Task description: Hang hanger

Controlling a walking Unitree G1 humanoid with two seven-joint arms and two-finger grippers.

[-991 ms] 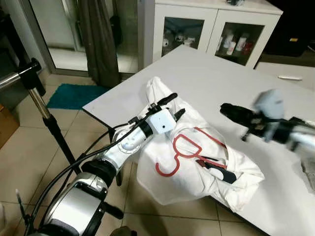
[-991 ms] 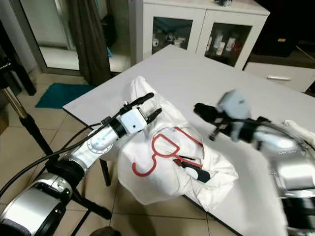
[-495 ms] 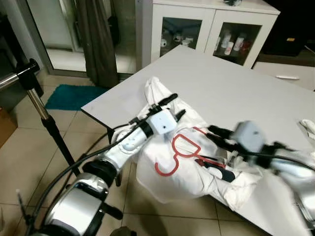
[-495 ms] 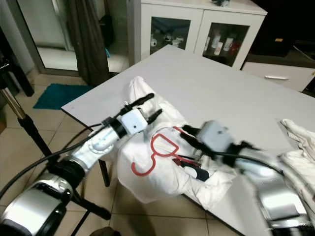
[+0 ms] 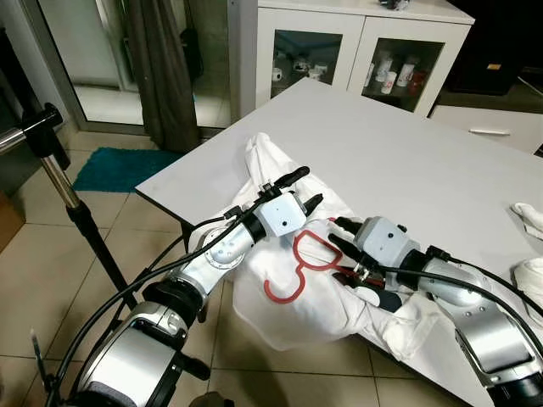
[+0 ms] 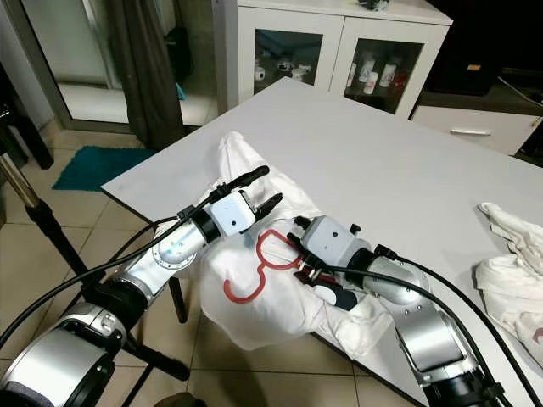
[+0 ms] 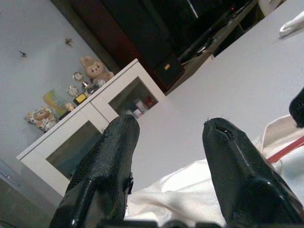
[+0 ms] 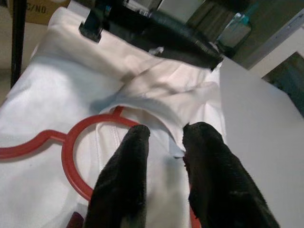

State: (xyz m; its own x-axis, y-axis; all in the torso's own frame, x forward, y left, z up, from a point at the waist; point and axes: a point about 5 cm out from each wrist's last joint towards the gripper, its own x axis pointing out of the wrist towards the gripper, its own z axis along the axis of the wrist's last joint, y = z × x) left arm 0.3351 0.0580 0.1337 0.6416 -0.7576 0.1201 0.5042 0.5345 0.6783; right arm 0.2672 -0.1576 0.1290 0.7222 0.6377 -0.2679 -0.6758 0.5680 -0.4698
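A red hanger lies on a white garment that drapes over the near corner of the white table. Its hook points toward the floor side, and a black patch shows on the cloth. My right gripper rests low over the hanger's ring, its fingers a little apart, so it is open with white cloth showing between them. My left gripper hovers open just above the garment's upper fold, left of the ring, holding nothing.
A clothes rack pole stands on the tiled floor at the left. Behind the table are a white glass-door cabinet, a dark curtain and a teal mat. More white cloths lie at the table's right edge.
My right arm has swung in from above the table's middle and come down onto the hanger's ring. The left arm has stayed over the garment.
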